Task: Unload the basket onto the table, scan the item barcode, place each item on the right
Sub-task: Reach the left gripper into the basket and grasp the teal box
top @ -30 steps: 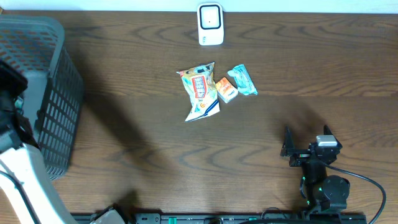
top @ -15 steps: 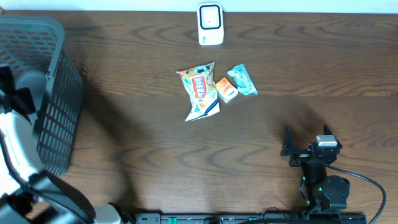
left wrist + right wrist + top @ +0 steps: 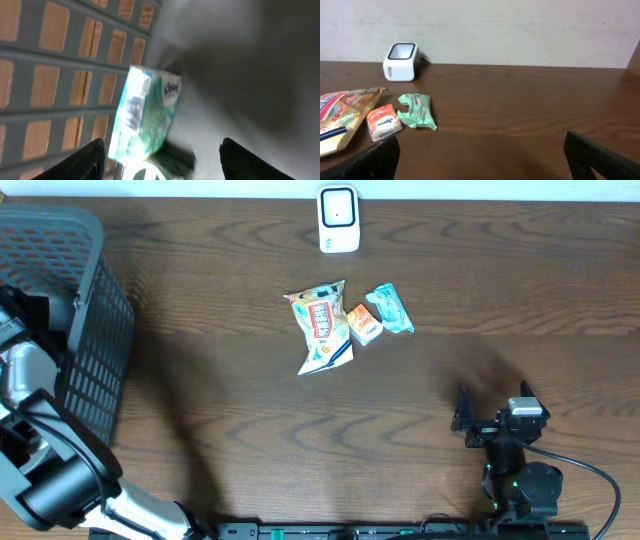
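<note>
**Left wrist view: tissue pack down in the basket, both tools wide**

Looks straight into the grey basket (image 3: 55, 60), where a tissue pack (image 3: 145, 115) lies tilted against the slatted wall, barcode side turned up toward the lens. Probably placed there as an item already dealt with, since a basket set well apart from the scanner (image 3: 338, 219) reads as the drop-off bin. Hangs above the pack with the left tool (image 3: 161, 145) spread far wider than the pack itself; dark fingers (image 3: 90, 160) at either lower corner, neither one pressing on the wrapper. Open, then, and gripping nothing. Cannot make out the blurred pale shape at the bottom edge.

From overhead, leaves three more items grouped near the middle of the counter (image 3: 250, 430), below the scanner: a snack bag (image 3: 322, 327), an orange packet (image 3: 363, 324) just beside it, and a green packet (image 3: 390, 308) next along. Close to the scanner, likely to keep each carry short.

Parks the right tool (image 3: 481, 140) low at the near right of the counter, jaws fully apart, empty, facing those items and touching none.
</note>
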Controlling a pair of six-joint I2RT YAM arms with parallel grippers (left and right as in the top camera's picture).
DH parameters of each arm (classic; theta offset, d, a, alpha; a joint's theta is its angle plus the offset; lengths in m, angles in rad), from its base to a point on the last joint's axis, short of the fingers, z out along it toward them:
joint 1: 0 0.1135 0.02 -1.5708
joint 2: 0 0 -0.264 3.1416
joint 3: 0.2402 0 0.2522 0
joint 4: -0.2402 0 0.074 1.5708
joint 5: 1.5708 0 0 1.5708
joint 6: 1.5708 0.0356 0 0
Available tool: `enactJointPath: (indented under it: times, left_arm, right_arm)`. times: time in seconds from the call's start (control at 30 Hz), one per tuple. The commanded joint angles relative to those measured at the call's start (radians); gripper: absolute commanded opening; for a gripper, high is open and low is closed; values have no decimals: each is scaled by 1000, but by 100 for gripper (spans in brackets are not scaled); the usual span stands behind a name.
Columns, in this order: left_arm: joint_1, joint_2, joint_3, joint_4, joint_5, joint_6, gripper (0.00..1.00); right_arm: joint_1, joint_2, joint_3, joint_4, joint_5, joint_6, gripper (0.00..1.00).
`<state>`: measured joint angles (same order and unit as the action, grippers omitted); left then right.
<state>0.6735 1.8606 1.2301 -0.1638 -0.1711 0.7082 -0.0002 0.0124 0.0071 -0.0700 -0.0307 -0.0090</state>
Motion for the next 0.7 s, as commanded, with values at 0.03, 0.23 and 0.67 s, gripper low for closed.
enactJointPath:
  times: [0.03, 0.23, 0.67]
  left_arm:
    - [34, 49, 12, 65, -13, 31, 71]
    - [58, 82, 12, 111, 2, 62, 68]
    - [63, 108, 12, 98, 108, 12, 55]
  right_arm:
    - [-5, -4, -2, -4, -2, -7, 99]
    - [-5, -4, -2, -4, -2, -7, 99]
    - [-5, -4, -2, -4, -2, -7, 99]
